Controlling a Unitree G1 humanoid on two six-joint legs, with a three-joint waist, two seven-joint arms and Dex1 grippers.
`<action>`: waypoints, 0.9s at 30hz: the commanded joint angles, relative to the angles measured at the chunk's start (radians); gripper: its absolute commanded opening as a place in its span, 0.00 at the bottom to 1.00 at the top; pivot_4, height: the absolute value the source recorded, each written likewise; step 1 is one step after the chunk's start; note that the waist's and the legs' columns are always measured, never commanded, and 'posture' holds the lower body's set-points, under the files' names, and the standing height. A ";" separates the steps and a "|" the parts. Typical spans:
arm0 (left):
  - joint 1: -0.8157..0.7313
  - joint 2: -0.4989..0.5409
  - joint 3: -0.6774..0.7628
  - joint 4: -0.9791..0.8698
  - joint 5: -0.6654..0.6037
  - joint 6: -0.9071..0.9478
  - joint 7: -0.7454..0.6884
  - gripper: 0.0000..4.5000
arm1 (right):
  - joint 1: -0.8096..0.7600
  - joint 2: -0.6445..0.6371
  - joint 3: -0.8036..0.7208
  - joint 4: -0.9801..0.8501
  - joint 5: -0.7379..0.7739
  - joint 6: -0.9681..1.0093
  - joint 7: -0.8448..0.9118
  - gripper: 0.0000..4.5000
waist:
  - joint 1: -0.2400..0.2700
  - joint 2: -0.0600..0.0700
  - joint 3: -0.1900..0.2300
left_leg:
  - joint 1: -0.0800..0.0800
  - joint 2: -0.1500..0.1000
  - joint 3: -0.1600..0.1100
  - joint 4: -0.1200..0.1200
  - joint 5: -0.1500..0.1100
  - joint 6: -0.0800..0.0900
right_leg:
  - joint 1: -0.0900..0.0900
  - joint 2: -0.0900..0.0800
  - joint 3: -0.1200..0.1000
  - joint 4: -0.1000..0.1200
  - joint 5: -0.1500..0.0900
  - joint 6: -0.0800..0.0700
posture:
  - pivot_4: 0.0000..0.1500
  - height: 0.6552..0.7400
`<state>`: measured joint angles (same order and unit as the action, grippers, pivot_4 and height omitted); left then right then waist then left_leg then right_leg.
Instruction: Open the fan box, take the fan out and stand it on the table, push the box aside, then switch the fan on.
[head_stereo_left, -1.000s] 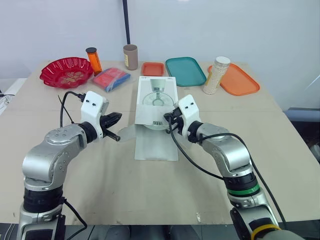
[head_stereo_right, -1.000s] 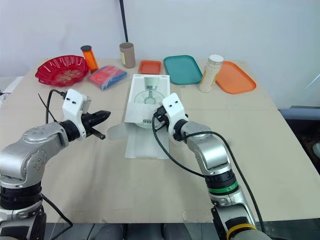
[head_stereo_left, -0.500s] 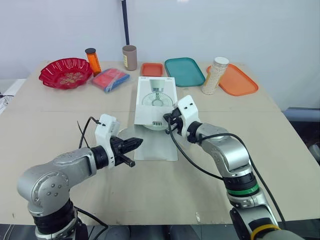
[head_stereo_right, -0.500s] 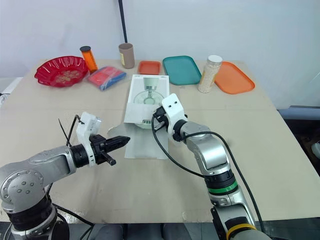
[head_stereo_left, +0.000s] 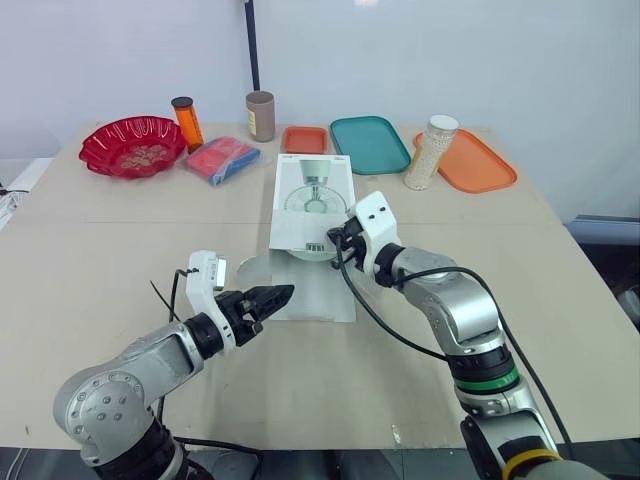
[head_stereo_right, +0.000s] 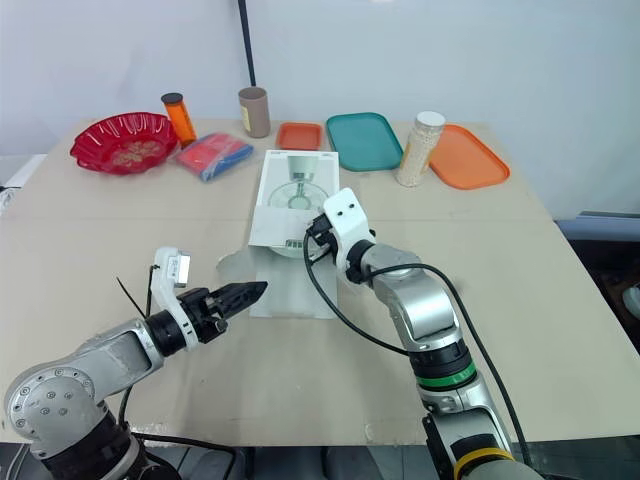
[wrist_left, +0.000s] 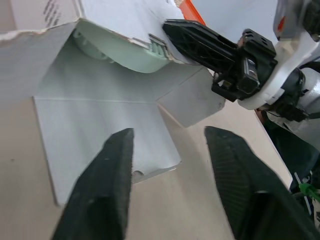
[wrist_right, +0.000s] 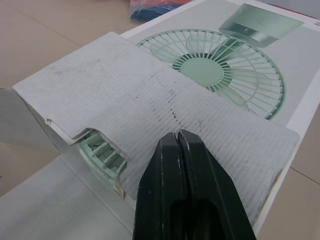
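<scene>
Left gripper (head_stereo_left: 280, 293) has swung in from the left to the box's (head_stereo_left: 312, 195) near flap (head_stereo_left: 312, 292), fingers apart, empty. Right gripper (head_stereo_left: 333, 238) stays pressed shut on the box top, mid-table. Fan (wrist_right: 100, 149) still inside; extraction is next.

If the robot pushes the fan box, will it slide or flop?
The fan box lies flat on the table, so it would probably slide, not tip. Its open flaps look thin and would likely bend. The fan inside probably adds weight.
</scene>
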<state>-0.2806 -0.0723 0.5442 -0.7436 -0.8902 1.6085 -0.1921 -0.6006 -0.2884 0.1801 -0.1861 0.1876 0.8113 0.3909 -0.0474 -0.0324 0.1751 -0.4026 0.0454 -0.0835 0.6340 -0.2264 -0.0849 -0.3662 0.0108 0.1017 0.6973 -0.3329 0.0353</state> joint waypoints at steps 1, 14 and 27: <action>-0.010 -0.035 0.025 0.002 -0.037 0.006 0.041 0.89 | 0.024 -0.007 0.018 0.029 -0.013 0.033 0.005 0.00 | 0.000 0.000 0.000 | 0.000 0.000 0.000 0.000 0.000 0.000 | 0.000 0.000 0.000 0.000 0.000 0.000 | 1.00 1.00; -0.062 0.034 0.024 0.071 -0.136 0.006 0.155 0.99 | 0.018 -0.006 0.027 0.032 -0.017 0.033 0.010 0.00 | 0.000 0.000 0.000 | 0.000 0.000 0.000 0.000 0.000 -0.002 | 0.000 0.000 0.000 0.000 0.000 0.000 | 1.00 1.00; -0.116 0.039 -0.145 0.157 0.008 -0.119 0.243 0.99 | 0.015 -0.001 0.027 0.033 -0.020 0.039 0.004 0.00 | 0.000 0.000 0.000 | 0.000 0.000 0.000 0.000 0.000 -0.002 | 0.000 0.000 0.000 -0.001 0.000 0.000 | 1.00 1.00</action>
<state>-0.3684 -0.0644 0.4872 -0.6150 -0.9574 1.5706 0.0415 -0.6021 -0.2885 0.1872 -0.1880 0.1800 0.8119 0.3920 -0.0473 -0.0325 0.1751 -0.4026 0.0454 -0.0838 0.6336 -0.2262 -0.0873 -0.3663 0.0110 0.1018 0.6967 -0.3330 0.0355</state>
